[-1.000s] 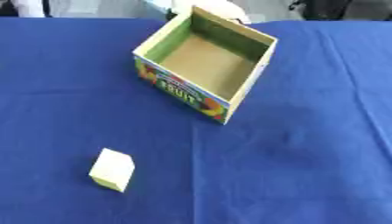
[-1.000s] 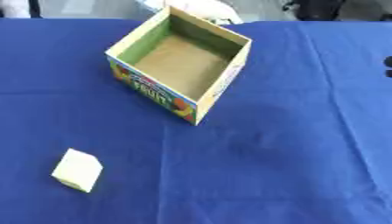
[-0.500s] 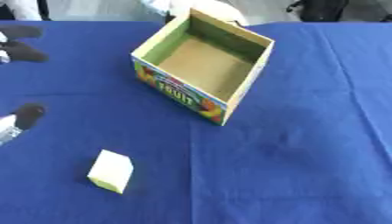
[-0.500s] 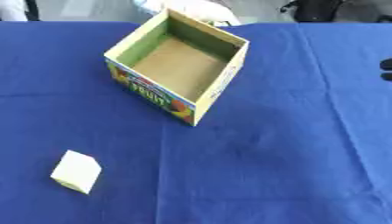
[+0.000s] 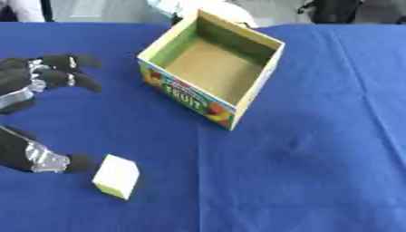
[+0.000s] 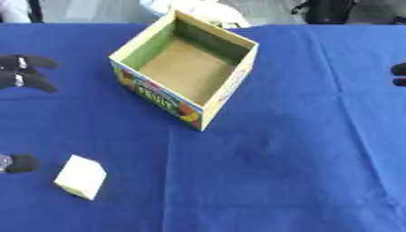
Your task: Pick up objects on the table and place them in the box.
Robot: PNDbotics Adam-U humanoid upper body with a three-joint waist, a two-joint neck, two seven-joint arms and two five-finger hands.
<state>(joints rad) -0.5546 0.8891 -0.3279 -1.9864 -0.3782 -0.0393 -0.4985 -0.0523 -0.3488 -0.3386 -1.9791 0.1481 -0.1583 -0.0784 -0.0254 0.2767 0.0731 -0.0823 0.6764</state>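
Note:
A pale yellow block [image 5: 117,176] lies on the blue table at the lower left. The open cardboard box [image 5: 212,68] with a printed fruit front stands beyond it at centre top, empty inside. My left hand [image 5: 36,81] comes in from the left edge, spread open, its fingers above and its thumb [image 5: 49,161] just left of the block, almost touching it. Of my right hand only dark fingertips [image 6: 399,74] show at the right edge.
The blue cloth [image 5: 317,149] covers the whole table, with wide bare room right of the box. Something white [image 5: 218,9] lies just behind the box at the far edge.
My left hand has come further in from the left, and its thumb now sits next to the block. The block and box have not moved.

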